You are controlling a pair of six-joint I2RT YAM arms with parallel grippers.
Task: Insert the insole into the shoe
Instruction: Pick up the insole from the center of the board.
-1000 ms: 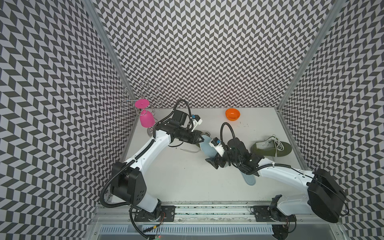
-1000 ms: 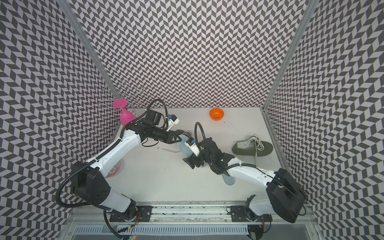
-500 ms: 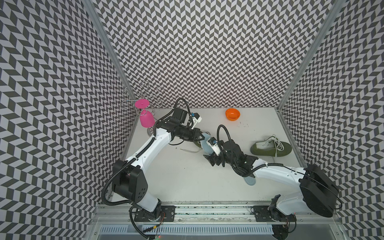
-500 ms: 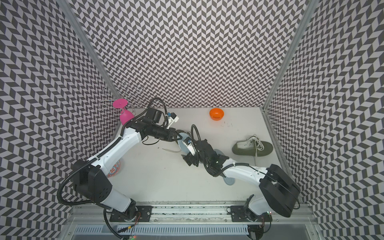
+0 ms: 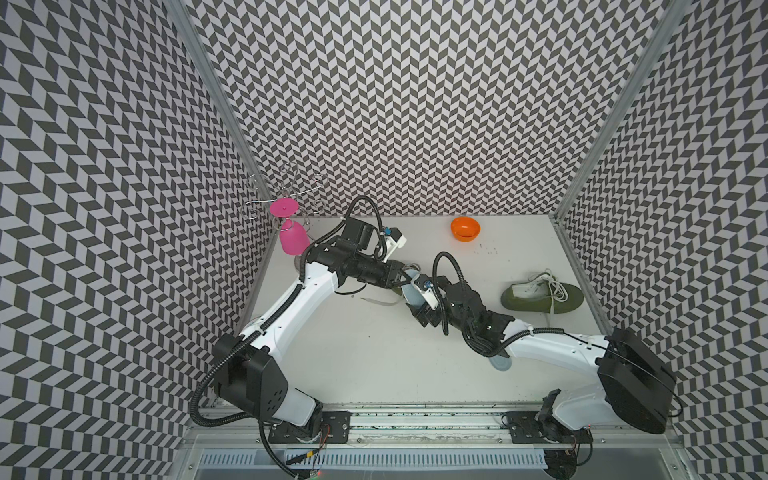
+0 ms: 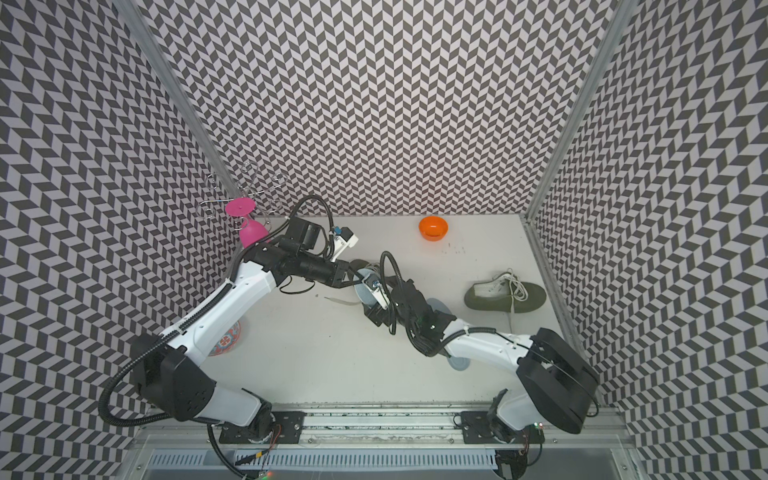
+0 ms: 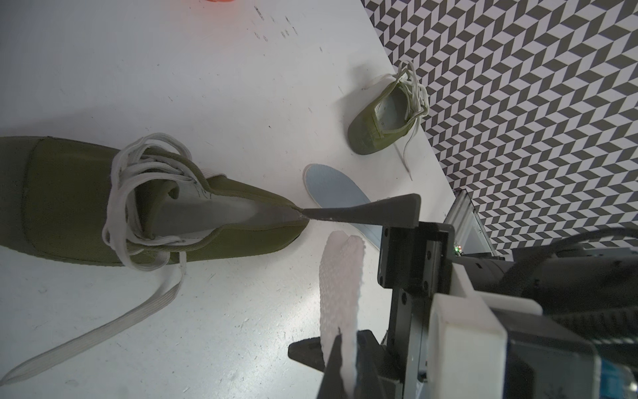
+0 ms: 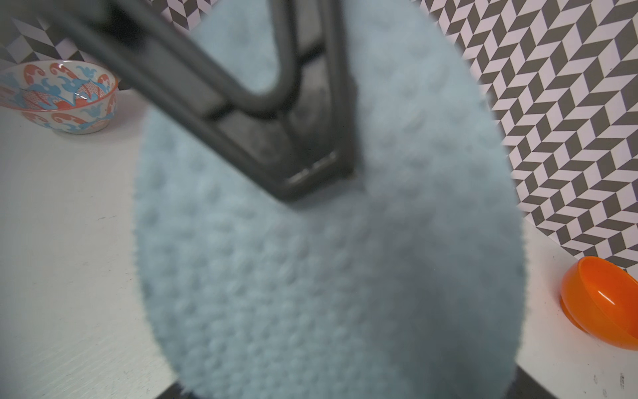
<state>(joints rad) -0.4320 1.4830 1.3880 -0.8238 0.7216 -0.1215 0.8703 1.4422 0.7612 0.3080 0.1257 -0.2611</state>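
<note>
Your left jaws are pressed together on the insole point(image 7: 341, 276), pinching it through its thickness. The left wrist view gives it to you edge-on, white and pebbled, standing up off the desk point(image 7: 207, 86). In the right wrist view its pale blue face fills most of the frame, blurred, with one left finger point(image 8: 303, 155) lying across it.

Your right jaws are spread wide. In the right wrist view only two dark corners of them show, one on each side of the insole; whether they touch it cannot be told. One right finger point(image 7: 362, 214) reaches past the insole, and its tip meets the heel rim of the shoe point(image 7: 69, 193). Touching or merely lined up: unclear. The other right finger is partly hidden.

The shoe lies just beyond both jaws, heel toward them and mouth open, with one lace point(image 7: 114, 319) trailing on the desk. In both top views the arms cover nearly all of it.

Farther from the right jaws, a second insole point(image 7: 331, 186) lies flat on the desk, partly behind that finger, and a second shoe point(image 5: 532, 302) sits near the side wall. An orange bowl point(image 5: 465, 228) is well apart from both jaws. A patterned bowl point(image 6: 226, 338) is half hidden under the left arm.
</note>
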